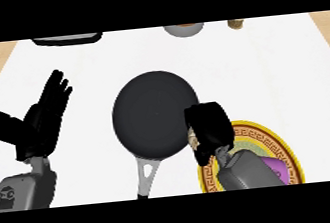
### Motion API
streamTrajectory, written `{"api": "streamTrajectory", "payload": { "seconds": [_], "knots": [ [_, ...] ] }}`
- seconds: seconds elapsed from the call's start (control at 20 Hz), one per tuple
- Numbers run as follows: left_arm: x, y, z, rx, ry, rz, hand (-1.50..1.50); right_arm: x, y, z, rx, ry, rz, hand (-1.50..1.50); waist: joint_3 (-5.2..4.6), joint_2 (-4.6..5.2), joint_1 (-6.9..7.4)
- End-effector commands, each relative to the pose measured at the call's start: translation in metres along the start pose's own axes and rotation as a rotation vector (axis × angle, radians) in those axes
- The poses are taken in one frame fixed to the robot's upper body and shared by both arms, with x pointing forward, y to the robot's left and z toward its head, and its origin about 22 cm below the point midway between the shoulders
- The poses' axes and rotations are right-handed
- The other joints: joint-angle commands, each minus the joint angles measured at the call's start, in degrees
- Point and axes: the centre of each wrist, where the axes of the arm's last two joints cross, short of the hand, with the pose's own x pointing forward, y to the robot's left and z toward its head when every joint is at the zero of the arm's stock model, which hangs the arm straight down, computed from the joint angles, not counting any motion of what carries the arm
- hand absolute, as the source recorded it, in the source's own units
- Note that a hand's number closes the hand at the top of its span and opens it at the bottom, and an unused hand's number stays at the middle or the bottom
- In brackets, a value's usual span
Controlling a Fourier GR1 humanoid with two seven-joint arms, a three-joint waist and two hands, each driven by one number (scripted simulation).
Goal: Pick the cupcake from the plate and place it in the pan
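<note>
— Cupcake [193, 140] first: where does it sit?

— Only a pale tan sliver of it shows, at the left edge of the right hand [210, 124], just past the pan's [156, 115] lower right rim and at the upper left edge of the plate [274, 135]. Whether it touches the plate cannot be told.

— Which way does it point?

— Too little is visible to give a long axis or say whether it stands upright. The black fingers curl round it and hide most of it.

— So the right hand is grasping it?

— Yes, its fingers are closed round the cupcake, with the grey forearm running down to the lower right over the plate.

— How do the plate and the pan look?

— The plate has a yellow rim with a dark red patterned band and a pale greenish-cream centre. The pan is dark and round, lying flat on the white counter [283, 72], its grey handle pointing toward the lower edge.

— And the other side?

— The left hand [39, 120] rests at the far left, fingers straight and pointing up, holding nothing, well apart from the pan.
</note>
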Motion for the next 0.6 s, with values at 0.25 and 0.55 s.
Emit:
{"api": "streamTrajectory", "payload": {
  "seconds": [0.25,0.55],
  "knots": [
    [0.004,-0.015,-0.007,-0.066,0.002,-0.016,0.00,0.075,-0.076,0.007,-0.475,0.230,0.089,1.50,-0.27,-0.34,3.50],
    [0.004,-0.026,-0.012,-0.096,0.006,-0.002,0.00,0.105,-0.101,0.011,-0.568,0.368,0.062,1.50,-0.25,0.58,5.31]
  ]
}}
